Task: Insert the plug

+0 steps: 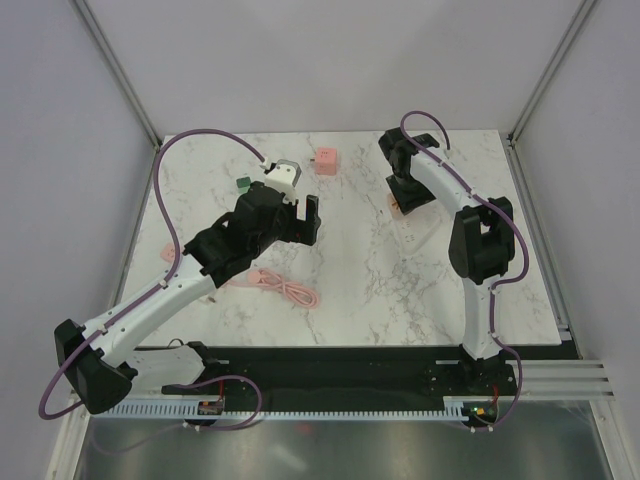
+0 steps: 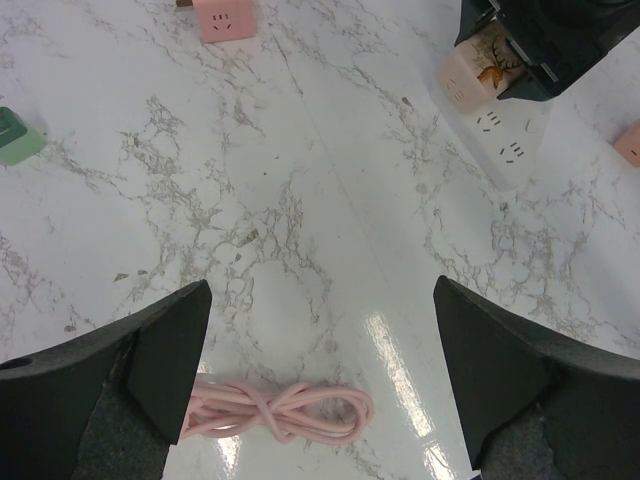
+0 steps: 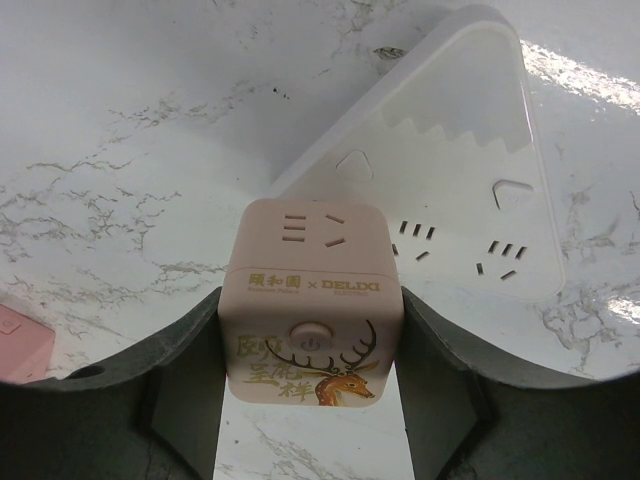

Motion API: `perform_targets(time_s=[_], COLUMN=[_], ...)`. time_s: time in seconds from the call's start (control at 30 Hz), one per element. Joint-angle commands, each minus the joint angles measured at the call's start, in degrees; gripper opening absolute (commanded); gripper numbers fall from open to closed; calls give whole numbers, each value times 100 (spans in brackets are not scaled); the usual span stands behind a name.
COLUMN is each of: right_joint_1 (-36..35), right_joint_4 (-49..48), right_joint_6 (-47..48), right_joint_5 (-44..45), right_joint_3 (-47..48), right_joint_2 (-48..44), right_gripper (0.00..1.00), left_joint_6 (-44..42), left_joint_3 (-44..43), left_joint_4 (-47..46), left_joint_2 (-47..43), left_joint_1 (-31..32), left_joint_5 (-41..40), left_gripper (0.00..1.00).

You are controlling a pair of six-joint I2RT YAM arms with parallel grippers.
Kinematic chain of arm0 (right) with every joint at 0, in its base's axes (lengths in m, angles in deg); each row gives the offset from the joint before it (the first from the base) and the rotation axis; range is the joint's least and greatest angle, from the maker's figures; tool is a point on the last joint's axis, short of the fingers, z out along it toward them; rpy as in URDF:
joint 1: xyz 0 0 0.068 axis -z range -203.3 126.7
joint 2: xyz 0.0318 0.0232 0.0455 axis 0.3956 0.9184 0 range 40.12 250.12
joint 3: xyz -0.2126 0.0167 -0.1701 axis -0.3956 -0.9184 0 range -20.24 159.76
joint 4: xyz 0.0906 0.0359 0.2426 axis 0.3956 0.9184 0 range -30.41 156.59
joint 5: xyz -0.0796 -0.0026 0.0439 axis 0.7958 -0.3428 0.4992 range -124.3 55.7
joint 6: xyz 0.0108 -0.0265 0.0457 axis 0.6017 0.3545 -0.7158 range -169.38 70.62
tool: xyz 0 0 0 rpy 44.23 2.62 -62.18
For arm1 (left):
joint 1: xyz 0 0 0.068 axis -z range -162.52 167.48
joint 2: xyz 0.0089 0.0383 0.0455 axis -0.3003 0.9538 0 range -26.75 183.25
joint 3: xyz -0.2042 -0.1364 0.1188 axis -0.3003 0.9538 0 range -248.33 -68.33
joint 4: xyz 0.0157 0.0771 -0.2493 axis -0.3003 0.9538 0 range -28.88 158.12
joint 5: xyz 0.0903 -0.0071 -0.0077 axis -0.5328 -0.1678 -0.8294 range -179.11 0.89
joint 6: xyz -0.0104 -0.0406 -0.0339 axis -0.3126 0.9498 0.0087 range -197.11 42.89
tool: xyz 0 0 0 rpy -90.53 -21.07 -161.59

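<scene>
My right gripper [image 3: 313, 345] is shut on a pink cube plug [image 3: 313, 300] with a deer picture and a round button. It holds the cube at the far corner of a white triangular power strip [image 3: 450, 170], left of the strip's bare socket holes. I cannot tell whether the cube's pins are in the strip. In the top view the right gripper [image 1: 405, 190] is at the back right. The left wrist view shows the cube [image 2: 470, 75] and strip [image 2: 505, 145] too. My left gripper [image 2: 320, 355] is open and empty above the table.
A coiled pink cable [image 2: 280, 410] lies under the left gripper, also in the top view [image 1: 285, 288]. A small pink cube socket [image 1: 325, 161] sits at the back centre, a green block [image 1: 243, 183] to its left. Another pink piece [image 3: 20, 345] lies by the strip.
</scene>
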Motion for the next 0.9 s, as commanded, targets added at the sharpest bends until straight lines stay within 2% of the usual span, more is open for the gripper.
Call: perform_targets(time_s=[0.0,0.27,0.87], right_joint_1=[43,26,35], right_joint_4=[290,386,193], right_joint_6=[-122,-122,106], right_joint_5=[156,165,51], right_joint_3=[106,352,114], right_joint_2=[-317,-343,-167], right_gripper=[0,0,0], left_joint_6=[-191,-208,-226], left_joint_3=[-29,-29,-20], left_joint_4=[-230,-230,-230], left_joint_2=[-91,-126,-126], left_joint_1=[-28,-20,-28], left_joint_5=[-109,-117,-144], left_gripper=[100,100,100])
